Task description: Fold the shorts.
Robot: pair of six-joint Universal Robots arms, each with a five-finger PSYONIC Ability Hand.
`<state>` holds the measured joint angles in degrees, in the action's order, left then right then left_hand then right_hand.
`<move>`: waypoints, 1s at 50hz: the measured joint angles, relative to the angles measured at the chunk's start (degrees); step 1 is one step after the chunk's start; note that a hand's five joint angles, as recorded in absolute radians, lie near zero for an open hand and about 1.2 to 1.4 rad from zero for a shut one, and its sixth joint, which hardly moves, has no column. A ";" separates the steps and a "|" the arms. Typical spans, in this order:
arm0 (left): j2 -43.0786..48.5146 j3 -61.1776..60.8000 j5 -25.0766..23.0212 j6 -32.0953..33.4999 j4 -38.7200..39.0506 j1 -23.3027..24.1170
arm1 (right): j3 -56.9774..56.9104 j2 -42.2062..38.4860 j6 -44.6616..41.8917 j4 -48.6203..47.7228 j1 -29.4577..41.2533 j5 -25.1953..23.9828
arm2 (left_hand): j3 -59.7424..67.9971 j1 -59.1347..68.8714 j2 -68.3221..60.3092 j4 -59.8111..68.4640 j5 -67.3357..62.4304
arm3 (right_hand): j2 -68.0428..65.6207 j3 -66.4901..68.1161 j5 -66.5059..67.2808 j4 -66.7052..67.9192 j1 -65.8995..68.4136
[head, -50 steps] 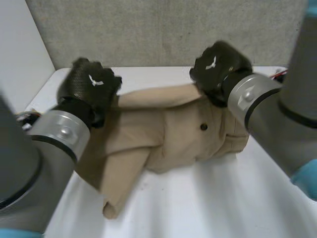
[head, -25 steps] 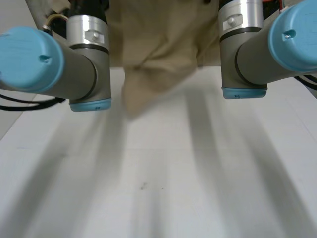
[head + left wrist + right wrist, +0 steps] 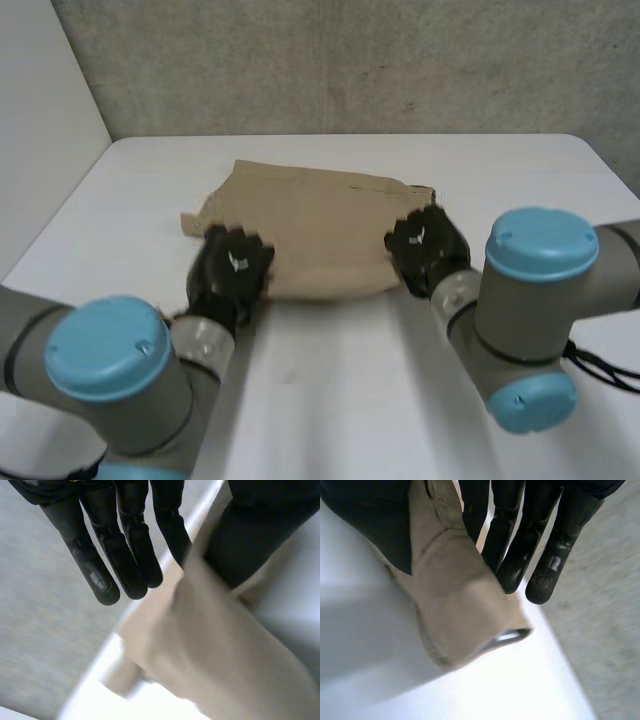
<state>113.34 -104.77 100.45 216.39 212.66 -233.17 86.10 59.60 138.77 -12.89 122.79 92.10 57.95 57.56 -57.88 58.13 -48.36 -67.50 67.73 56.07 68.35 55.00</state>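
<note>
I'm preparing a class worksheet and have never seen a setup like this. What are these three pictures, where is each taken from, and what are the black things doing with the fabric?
This is a two-armed robot working at a white table. One picture looks down from a camera on the robot's head. The other two come from a camera on each wrist, looking along that hand's palm. Tan shorts lie on the table. The black left hand and right hand each pinch the shorts' near edge between thumb and fingers, one toward each end.

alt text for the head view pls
Tan shorts lie spread on a white table. The left hand holds their near left corner, the right hand their near right corner.
</note>
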 measured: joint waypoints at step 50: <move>-9.73 -8.03 -16.52 -48.05 -25.91 -20.28 | 19.75 9.87 17.67 -0.89 -11.83 -11.52 | -25.29 -24.35 25.16 -25.01 25.36 | 48.51 -47.94 -46.33 -48.76 -37.96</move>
<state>103.61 -112.80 83.92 168.34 186.75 -253.44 105.85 69.47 156.45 -13.78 110.96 80.58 32.66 33.20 -32.72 33.12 -23.01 -19.00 19.79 9.74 19.58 17.04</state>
